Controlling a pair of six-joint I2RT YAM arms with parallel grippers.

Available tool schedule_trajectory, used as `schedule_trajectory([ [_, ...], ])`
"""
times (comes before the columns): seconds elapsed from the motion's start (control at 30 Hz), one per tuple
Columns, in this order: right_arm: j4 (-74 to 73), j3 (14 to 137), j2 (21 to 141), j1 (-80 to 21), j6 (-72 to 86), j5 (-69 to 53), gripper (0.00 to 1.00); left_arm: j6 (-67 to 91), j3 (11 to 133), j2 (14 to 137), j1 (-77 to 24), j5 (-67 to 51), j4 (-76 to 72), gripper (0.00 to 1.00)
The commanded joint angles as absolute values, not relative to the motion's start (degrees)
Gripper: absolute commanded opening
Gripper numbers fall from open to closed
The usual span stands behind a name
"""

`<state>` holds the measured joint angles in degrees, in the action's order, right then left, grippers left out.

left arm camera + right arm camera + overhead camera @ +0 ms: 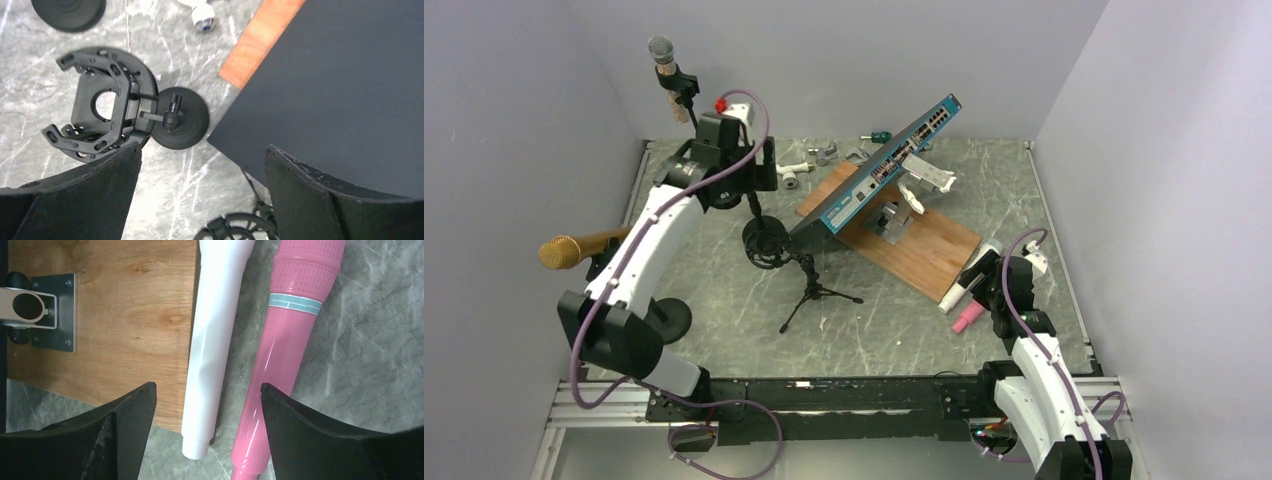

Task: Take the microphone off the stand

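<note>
Enclosing the grey marbled table [894, 320], pale lilac walls [844, 60]

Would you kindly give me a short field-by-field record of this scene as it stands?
silver-headed microphone: head up, clipped on a stand, far left corner
gold microphone: at the left edge, its mount partly visible
left arm: jaws open, above an empty shock mount
right arm: jaws open, above the white microphone and pink microphone, which lie side by side
wooden board: beside the white microphone
task state: no microphone gripped yet
</note>
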<state>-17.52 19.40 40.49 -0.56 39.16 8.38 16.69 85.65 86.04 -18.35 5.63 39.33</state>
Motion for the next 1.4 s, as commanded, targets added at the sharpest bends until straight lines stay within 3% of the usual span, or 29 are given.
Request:
schedule_trajectory([
  [0.0,-15.47,19.35,39.9,-0.36,38.58,7.85,0.78,15.97,96.01,78.65,-18.34,0.71,47.78,0.97],
  [0.2,-15.3,19.3,39.92,-0.42,38.46,7.75,0.78,18.08,99.9,73.37,-18.37,-4.33,53.15,0.99],
  [0.4,-15.29,19.6,40.91,-0.38,38.42,7.73,0.78,17.34,91.89,57.36,-18.28,-2.88,47.82,0.97],
  [0.57,-14.88,19.44,40.77,-0.4,38.19,7.35,0.78,14.89,88.44,44.55,-18.32,11.06,42.19,0.97],
  [0.87,-14.26,20.45,44.25,-0.4,37.29,5.99,0.78,4.09,89.83,40.14,-18.39,35.26,41.0,0.99],
  [1.0,-14.24,20.34,44.01,-0.35,37.35,6.08,0.78,2.89,84.84,38.82,-18.37,53.05,38.58,0.99],
  [1.2,-14.06,20.26,44.01,-0.37,37.27,5.9,0.78,2.71,77.16,35.5,-18.37,64.87,35.28,0.99],
  [1.37,-14.06,20.39,44.42,-0.35,37.18,5.63,0.78,11.83,75.3,33.19,-18.37,68.12,42.43,1.0],
])
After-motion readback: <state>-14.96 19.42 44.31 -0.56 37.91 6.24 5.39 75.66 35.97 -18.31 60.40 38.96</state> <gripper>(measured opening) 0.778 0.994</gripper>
